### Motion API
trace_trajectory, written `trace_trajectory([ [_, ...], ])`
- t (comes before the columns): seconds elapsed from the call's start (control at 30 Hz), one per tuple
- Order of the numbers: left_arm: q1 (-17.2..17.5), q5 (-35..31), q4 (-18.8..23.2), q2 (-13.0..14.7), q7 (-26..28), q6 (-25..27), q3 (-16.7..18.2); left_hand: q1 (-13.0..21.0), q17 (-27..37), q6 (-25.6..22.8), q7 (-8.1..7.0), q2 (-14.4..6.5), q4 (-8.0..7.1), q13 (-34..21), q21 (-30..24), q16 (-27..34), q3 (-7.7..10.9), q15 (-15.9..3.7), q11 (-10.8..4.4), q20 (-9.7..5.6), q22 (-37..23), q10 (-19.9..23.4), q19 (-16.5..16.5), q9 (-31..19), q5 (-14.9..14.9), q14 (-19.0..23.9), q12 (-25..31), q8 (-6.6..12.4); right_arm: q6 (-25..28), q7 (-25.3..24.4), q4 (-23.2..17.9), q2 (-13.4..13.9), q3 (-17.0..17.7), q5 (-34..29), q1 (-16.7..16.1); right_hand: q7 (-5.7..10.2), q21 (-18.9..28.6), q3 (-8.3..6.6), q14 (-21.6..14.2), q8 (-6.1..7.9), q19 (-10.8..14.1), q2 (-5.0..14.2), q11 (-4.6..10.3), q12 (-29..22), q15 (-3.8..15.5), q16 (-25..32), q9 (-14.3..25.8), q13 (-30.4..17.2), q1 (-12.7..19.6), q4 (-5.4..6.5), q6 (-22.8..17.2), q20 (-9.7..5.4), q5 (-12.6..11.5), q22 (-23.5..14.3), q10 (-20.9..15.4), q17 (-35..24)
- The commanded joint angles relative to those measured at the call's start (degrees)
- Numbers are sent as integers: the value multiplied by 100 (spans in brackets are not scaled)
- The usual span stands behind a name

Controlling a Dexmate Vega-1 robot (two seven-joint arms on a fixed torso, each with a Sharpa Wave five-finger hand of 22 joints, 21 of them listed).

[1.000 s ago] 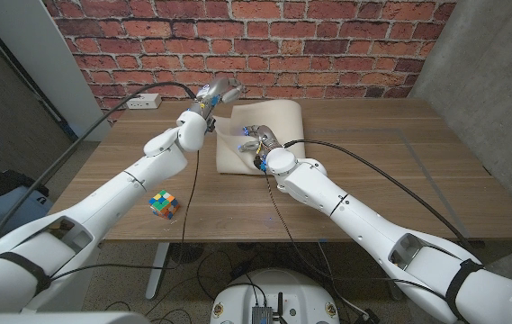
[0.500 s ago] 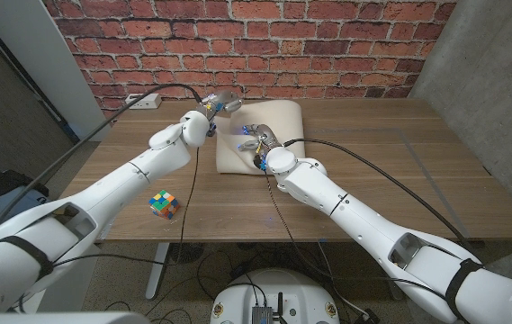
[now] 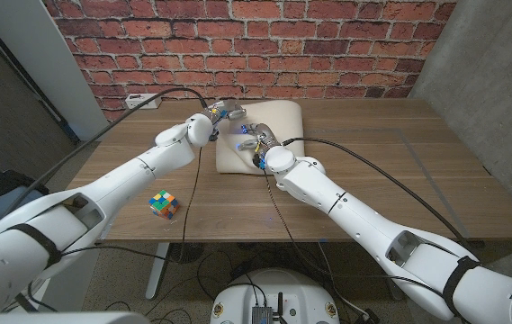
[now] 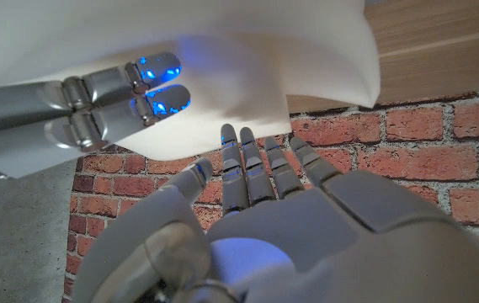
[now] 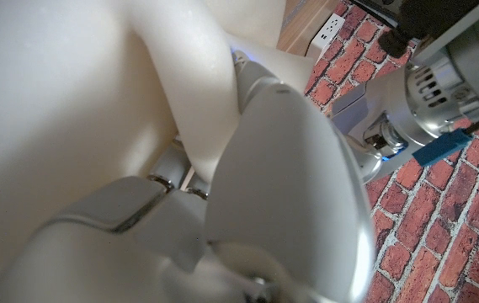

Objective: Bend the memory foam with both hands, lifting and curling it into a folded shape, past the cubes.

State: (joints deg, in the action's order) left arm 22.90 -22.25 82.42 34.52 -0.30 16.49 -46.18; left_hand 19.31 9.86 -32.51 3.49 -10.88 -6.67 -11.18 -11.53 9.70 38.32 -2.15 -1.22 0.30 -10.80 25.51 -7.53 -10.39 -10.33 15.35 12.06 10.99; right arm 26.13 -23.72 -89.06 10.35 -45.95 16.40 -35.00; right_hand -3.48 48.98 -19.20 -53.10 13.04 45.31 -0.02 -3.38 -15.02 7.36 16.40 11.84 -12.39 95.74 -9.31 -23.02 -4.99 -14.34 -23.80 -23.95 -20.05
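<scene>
The cream memory foam lies at the table's far middle with its rear edge curled up. My left hand is at the foam's rear left corner. In the left wrist view this hand has straight, spread fingers whose tips touch the foam's lifted edge. My right hand is on the foam's left part. In the right wrist view a fold of foam runs between this hand's thumb and fingers. Its blue-lit fingers press the sheet. A colourful cube sits near the front left.
A brick wall stands close behind the table, with a power outlet at its left. Black cables trail across the wooden table from the arms. A concrete wall rises at the right.
My left hand has come down from above the foam's rear left corner to the foam's edge, a little to the right. My right hand has stayed on the foam.
</scene>
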Motion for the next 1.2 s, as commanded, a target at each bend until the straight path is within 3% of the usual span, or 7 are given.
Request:
trace_trajectory([
  [0.03,-339,-99,-440,-189,-484,178,-402,-69,0,-38,26,-32,-66,-12,1,58,63,0,5,-10,-14,82,60,-20,4,74,24,1,-9,14,10,-15,-9,-31,16,22,46,23,-46,-3,-20,1,7,25,513,-14,21,-13,42,2,-30,-786,-11,-9,-29,-32],
  [0.43,-607,-185,-916,-451,-838,529,-814,-308,6,101,142,54,-274,-12,-8,60,52,141,139,-44,-12,0,148,-21,17,97,-21,-55,181,87,-183,78,23,40,-9,12,99,30,0,-73,-59,-12,-19,98,477,-46,23,-16,-4,21,110,-764,-9,15,94,-31],
  [0.6,-642,-182,-984,-484,-842,535,-891,-341,6,111,151,52,-292,-12,-11,57,51,151,124,-34,-12,-2,153,-21,15,86,-21,-54,357,140,-345,155,41,103,-9,-56,309,200,306,-147,48,-91,-105,191,205,-204,26,-23,-678,278,252,-695,103,131,267,-18],
  [0.67,-648,-183,-991,-487,-835,536,-912,-352,6,116,154,49,-298,-12,-12,58,52,157,122,-31,-11,-6,156,-21,14,87,-22,-54,465,142,-443,186,71,151,-20,-70,396,351,506,-190,-31,-175,-196,235,14,-287,26,-26,-1308,486,376,-378,236,313,409,-52],
  [0.83,-637,-162,-946,-479,-828,608,-922,-388,5,130,149,49,-312,-13,-18,58,52,139,130,-36,-11,-5,155,-20,10,82,-22,-54,420,184,-639,324,144,218,-86,-62,283,650,1268,-204,-481,-35,-371,264,-753,-402,10,-18,-2920,1045,632,1149,395,1096,730,-285],
  [1.0,-616,-160,-863,-439,-814,656,-928,-416,5,142,141,51,-320,-13,-23,56,53,138,114,-36,-10,-17,154,-20,8,75,-26,-54,125,326,-821,528,256,299,-209,-42,-188,1070,1939,-220,-1102,-222,-452,326,-1055,-499,-3,-6,-4110,1450,839,1678,314,1384,1049,-337],
  [1.2,-593,-138,-786,-406,-805,658,-921,-452,4,161,124,52,-328,-13,-28,55,54,142,131,-38,-9,-30,153,-20,4,70,-30,-55,-461,606,-1060,795,507,536,-483,40,-882,1557,2632,-202,-1898,-383,-512,341,-1370,-527,-14,-3,-5353,1769,1011,1747,266,1400,1314,-310],
])
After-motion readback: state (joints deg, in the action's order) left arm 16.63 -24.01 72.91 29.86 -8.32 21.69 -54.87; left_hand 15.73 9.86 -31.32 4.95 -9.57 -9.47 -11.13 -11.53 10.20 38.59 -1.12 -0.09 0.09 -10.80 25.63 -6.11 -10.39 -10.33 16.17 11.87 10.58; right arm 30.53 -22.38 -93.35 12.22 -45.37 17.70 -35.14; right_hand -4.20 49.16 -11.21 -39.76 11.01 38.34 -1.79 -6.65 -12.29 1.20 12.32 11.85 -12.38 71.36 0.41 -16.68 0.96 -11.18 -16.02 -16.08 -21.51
